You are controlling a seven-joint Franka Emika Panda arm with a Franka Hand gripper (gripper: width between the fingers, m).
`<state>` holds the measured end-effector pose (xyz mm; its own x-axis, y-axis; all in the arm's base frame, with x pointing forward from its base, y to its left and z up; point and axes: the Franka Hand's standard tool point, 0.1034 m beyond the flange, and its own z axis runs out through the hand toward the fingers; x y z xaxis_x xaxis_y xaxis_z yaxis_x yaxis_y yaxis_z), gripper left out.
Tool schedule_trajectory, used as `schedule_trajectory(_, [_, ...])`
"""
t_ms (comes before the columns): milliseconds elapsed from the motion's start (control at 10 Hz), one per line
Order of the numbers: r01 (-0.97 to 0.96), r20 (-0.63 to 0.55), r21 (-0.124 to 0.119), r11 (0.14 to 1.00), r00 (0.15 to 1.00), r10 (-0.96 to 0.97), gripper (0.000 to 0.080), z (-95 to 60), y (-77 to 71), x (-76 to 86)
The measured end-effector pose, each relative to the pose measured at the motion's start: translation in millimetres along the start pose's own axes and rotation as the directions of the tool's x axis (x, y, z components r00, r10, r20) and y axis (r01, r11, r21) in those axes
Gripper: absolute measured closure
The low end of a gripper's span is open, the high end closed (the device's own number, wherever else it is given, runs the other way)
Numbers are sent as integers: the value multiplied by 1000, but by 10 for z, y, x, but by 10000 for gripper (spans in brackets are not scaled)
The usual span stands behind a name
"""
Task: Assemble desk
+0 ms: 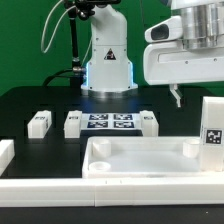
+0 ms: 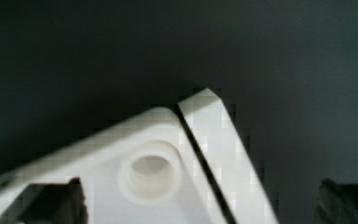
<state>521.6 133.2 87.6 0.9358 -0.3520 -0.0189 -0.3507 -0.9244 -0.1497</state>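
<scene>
The white rimmed tabletop (image 1: pixel 140 158) lies at the front of the black table. Three small tagged legs (image 1: pixel 39 122) (image 1: pixel 72 122) (image 1: pixel 148 121) lie in a row behind it. A fourth, taller tagged leg (image 1: pixel 212 126) stands by the tabletop's right end. My gripper (image 1: pixel 177 97) hangs in the air above the tabletop's far right corner. In the wrist view my gripper (image 2: pixel 201 197) is open and empty. Its dark fingers (image 2: pixel 51 203) stand wide apart. Below it lies a tabletop corner with a round socket (image 2: pixel 149 176). A white piece (image 2: pixel 224 145) lies against that corner.
The marker board (image 1: pixel 110 122) lies between the legs in the back row. A long low white bar (image 1: pixel 110 191) runs along the front edge and another (image 1: pixel 5 154) sits at the exterior view's left. The robot base (image 1: pixel 108 60) stands at the back.
</scene>
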Motion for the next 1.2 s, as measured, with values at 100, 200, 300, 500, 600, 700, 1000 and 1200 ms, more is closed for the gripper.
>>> schedule_trajectory(100, [63, 1, -1, 998, 998, -63, 151, 7, 6, -3])
schedule_trajectory(200, [119, 2, -1, 993, 993, -119, 151, 8, 9, -2])
schedule_trajectory(300, [234, 4, -2, 972, 972, -234, 151, 32, 87, 4])
schedule_trajectory(500, [286, 42, -19, 958, 957, -285, 151, 139, 618, -28])
schedule_trajectory(600, [280, 60, -24, 960, 959, -278, 151, 156, 770, -58])
schedule_trajectory(700, [282, 92, -27, 959, 956, -279, 151, 182, 825, -113])
schedule_trajectory(1000, [279, 232, -6, 960, 935, -270, 151, 177, 798, -213])
schedule_trajectory(1200, [273, 412, -6, 962, 877, -247, 151, 225, 873, -259])
